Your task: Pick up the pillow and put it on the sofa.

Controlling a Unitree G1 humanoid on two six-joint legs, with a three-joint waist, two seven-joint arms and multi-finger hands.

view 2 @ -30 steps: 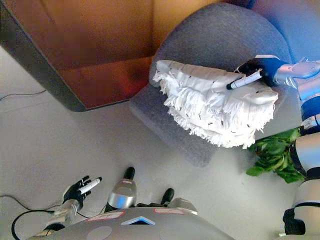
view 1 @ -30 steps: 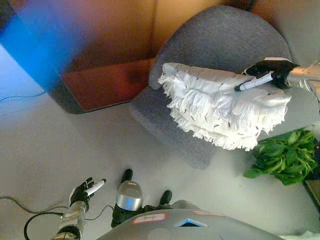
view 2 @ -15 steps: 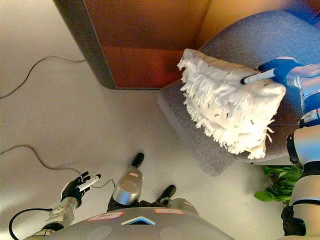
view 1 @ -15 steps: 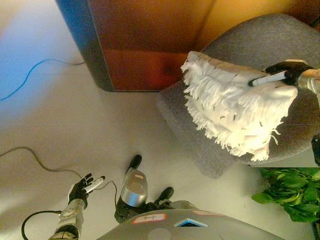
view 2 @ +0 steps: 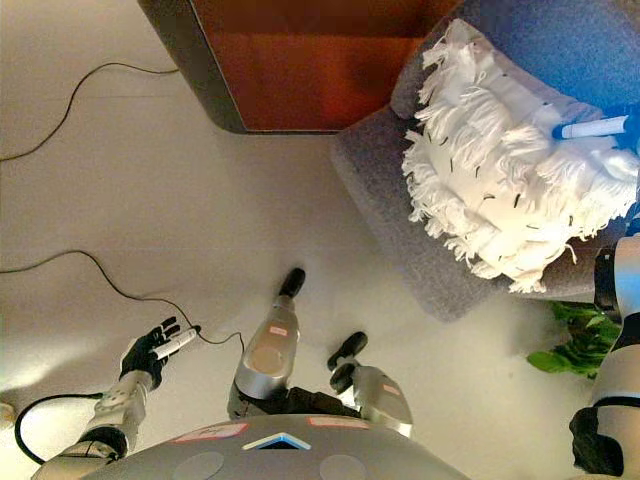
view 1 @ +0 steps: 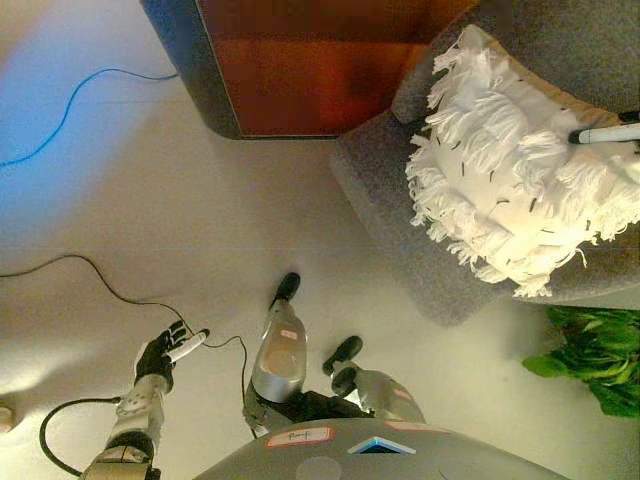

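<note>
Pillow: I see it on the grey sofa. Right robot hand on it, grip unclear. Left robot hand open, low over floor.

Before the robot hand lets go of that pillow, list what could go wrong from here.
1. The white fringed pillow lies tilted across the grey sofa, its lower fringe near the seat's front edge; released now, it may slide toward the floor.
2. Only a fingertip of the right robot hand shows on the pillow, so the grip cannot be judged; fringe could snag as it pulls away.
3. The left robot hand hangs low and open, too far to help.
</note>
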